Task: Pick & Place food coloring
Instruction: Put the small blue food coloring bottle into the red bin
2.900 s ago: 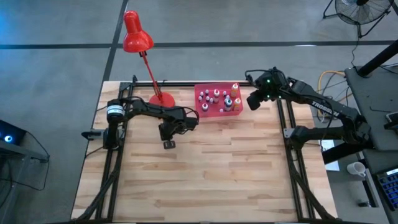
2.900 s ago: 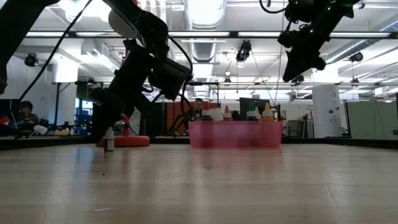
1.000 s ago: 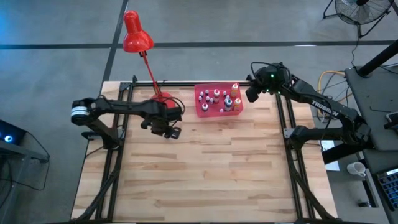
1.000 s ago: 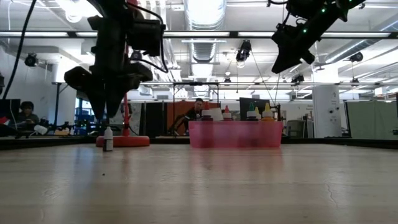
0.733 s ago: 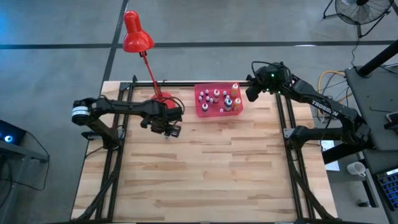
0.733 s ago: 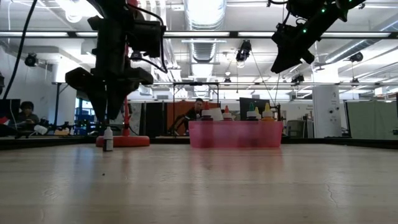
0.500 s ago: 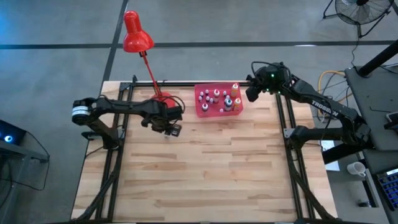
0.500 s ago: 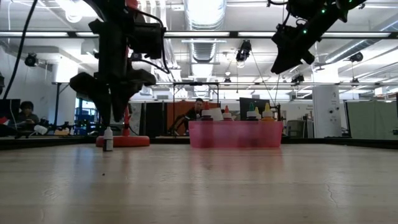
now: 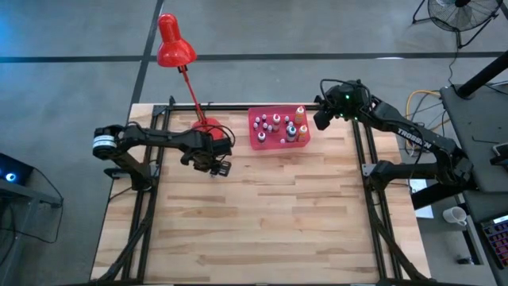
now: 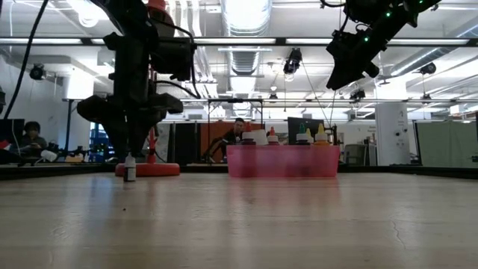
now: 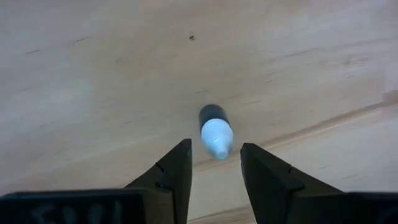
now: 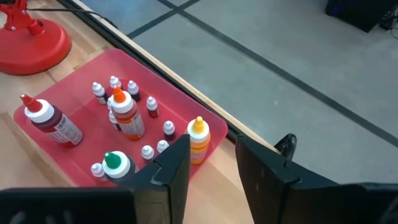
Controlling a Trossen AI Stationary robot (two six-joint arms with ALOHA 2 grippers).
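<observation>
On the wooden counter (image 9: 262, 214) one small food coloring bottle (image 11: 216, 132) stands upright on its own, white cap up and dark body below, just in front of the red desk lamp's base (image 9: 206, 127) and well apart from the pink tray (image 9: 255, 135), which holds the other food coloring bottles (image 12: 124, 115). The left gripper (image 11: 214, 163) hangs directly over that lone bottle, its fingers (image 11: 176, 168) apart and empty, one on each side of the cap as the left wrist view shows it; in the low view the fingertips sit just above the cap without touching. The step in hand looks like picking this bottle, and the alignment already seems good, so a straight descent should serve best, with no sideways drift that could nudge a light, narrow bottle over. The fingers would do well to close on the body below the cap, since the pointed tip offers little to hold, and to close gently and evenly so neither pad pushes the bottle first. The right gripper (image 12: 211, 162) waits high above the far right corner of the tray, its fingers (image 12: 171, 165) apart with nothing between them; it should keep clear of the tray if the bottle is carried there.
</observation>
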